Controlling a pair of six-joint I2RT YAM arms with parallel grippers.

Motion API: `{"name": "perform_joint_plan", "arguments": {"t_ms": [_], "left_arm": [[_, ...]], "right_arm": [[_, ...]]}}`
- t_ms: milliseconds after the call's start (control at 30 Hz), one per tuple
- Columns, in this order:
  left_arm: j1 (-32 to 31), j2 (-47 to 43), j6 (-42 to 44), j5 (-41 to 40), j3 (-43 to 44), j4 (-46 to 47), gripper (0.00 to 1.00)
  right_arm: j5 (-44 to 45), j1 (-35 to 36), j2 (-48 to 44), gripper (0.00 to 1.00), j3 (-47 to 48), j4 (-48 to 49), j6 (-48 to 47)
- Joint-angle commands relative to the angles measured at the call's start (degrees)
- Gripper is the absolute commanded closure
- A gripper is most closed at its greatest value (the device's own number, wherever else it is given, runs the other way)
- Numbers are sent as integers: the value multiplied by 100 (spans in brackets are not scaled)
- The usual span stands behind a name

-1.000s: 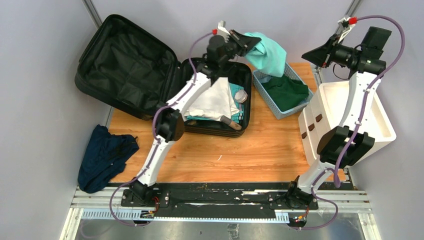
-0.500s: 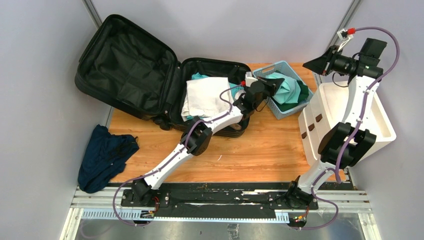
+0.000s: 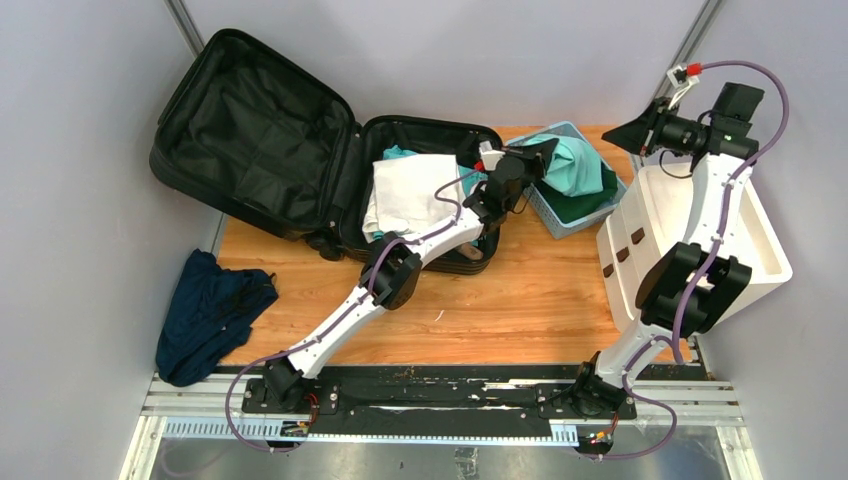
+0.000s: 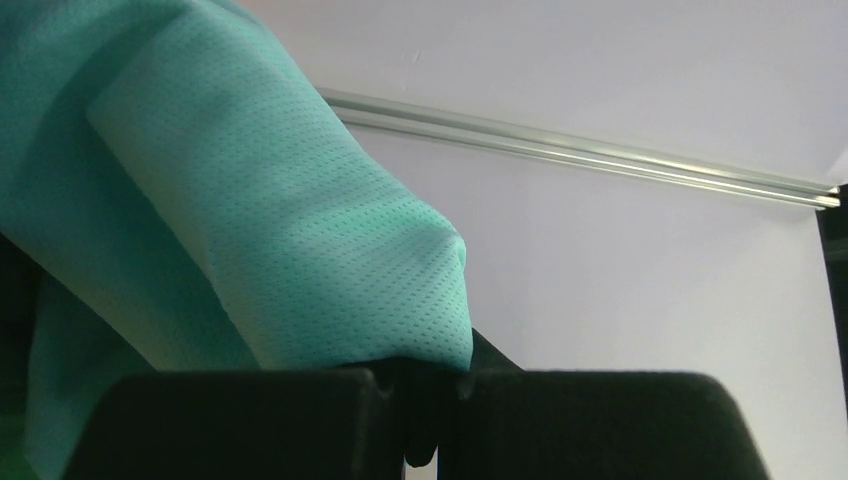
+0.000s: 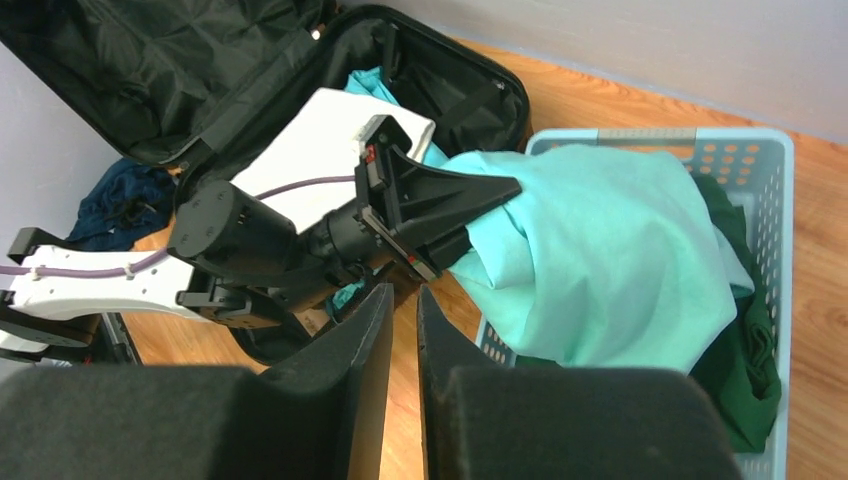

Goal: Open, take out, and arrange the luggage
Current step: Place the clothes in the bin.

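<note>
The open luggage (image 3: 300, 160) lies at the table's far left, beside a basket (image 3: 553, 215). The left gripper (image 3: 540, 152) pinches a teal shirt (image 3: 572, 165) over it; the right gripper (image 3: 625, 133) hangs nearly closed, empty.

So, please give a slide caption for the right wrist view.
Left gripper lowers a mint shirt into the blue basket.

Even, diffuse overhead light, bright, no hard shadows. Top view sharp, slight wide-angle bend at edges. Luggage (image 3: 260, 140) lining reads near-black, little detail. Left wrist view: teal cloth (image 4: 250, 220) sharp enough to show weave, fingers (image 4: 250, 425) blurred dark. Right wrist fingers (image 5: 340, 400) also out of focus.
</note>
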Motion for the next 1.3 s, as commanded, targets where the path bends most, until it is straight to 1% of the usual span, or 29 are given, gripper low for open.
{"name": "perform_joint_plan", "arguments": {"t_ms": [0,33,67,200,267,300,367,500,533,667,767,900,967,1033,1100,1167,1267], "left_arm": [[-74,204,-166,71,-25,141,98],[-74,196,-65,227,-82,130,94],[-67,111,57,328,-194,123,88],[29,-680,735,672,-1258,19,69],[91,-1049,990,850,-1707,-355,67],[125,-1164,1090,975,-1790,-641,66],[167,-1294,1290,1245,-1795,-1066,61],[201,-1523,1686,1357,-1832,-1391,55],[216,-1580,1802,1348,-1812,-1457,50],[295,-1922,2224,1315,-1950,-1595,41],[365,-2108,2508,1428,-2005,-1604,37],[447,-2225,2784,1643,-1978,-1896,37],[483,-2239,2777,1828,-2041,-2087,36],[516,-2260,2755,2053,-2147,-2165,36],[546,-2346,2917,2212,-2216,-2218,36],[589,-2458,3257,2357,-2186,-2455,36],[701,-2705,3792,2650,-2195,-2549,36]], "right_arm": [[378,169,-147,81,-317,-224,-534],[491,217,-148,81,-356,-294,-669],[610,265,-152,80,-382,-392,-856],[1136,440,-98,79,-430,-760,-1390],[1305,515,-65,79,-447,-871,-1538],[1360,549,-45,79,-442,-916,-1590],[1474,648,-14,78,-448,-1003,-1698],[1788,866,37,78,-440,-1187,-1956],[1904,905,55,78,-448,-1212,-1998],[2307,1024,162,77,-466,-1217,-2000],[2545,1104,256,75,-458,-1250,-2001],[2752,1267,337,58,-506,-1301,-2160],[2875,1349,399,52,-531,-1302,-2257],[3006,1426,500,50,-516,-1334,-2323],[3244,1485,609,49,-514,-1362,-2364],[3514,1516,690,49,-584,-1326,-2358],[3897,1562,732,48,-836,-975,-2046]]}}
